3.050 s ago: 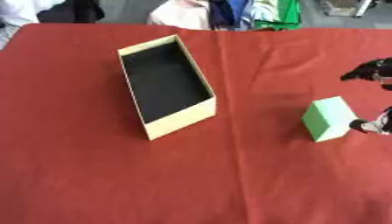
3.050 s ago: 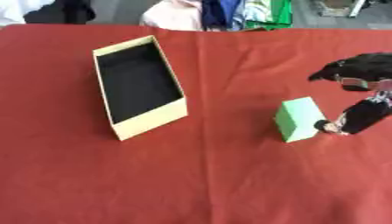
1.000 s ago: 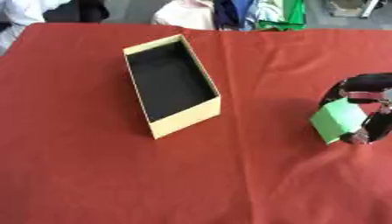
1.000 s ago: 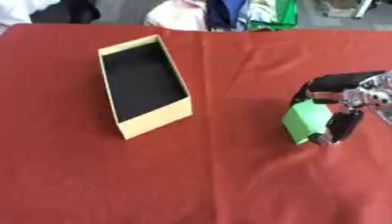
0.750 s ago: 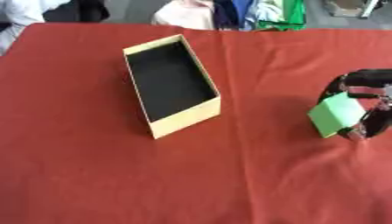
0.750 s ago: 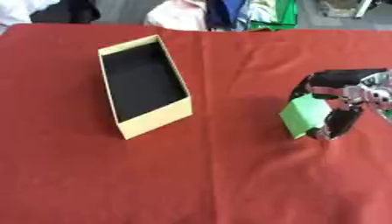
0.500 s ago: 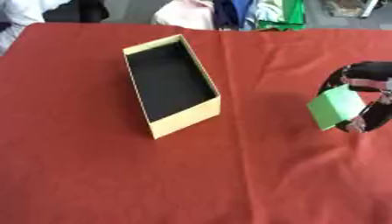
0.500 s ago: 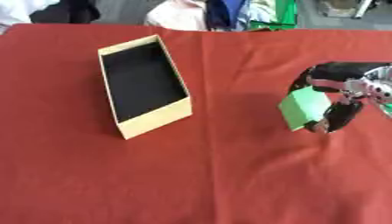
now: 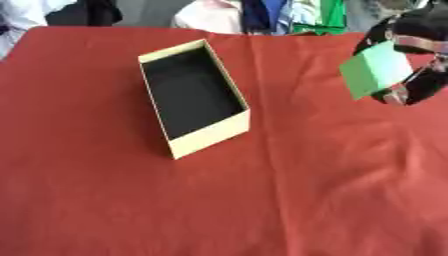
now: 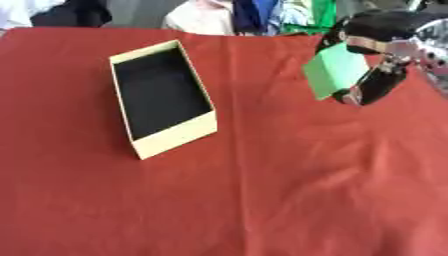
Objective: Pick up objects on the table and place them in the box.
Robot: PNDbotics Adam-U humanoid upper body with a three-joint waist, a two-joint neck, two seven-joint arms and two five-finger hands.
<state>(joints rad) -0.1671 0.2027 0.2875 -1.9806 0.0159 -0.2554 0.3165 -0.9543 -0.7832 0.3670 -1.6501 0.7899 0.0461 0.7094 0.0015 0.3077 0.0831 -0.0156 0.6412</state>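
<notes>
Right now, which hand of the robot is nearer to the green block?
The right hand: its fingers are curled round the green block, holding it above the table. The left hand shows in neither view.

Your right hand (image 10: 374, 55) shows mostly black, with dark rounded finger segments. You see a pale silver-grey band across its knuckles, and a silver, ribbed metallic joint at the wrist end, toward the view's right edge.

right hand (image 10: 372, 55) closed on green block (image 10: 334, 70), lifted

Head stereo pair looks down, sharing table (image 9: 105, 200)
</notes>
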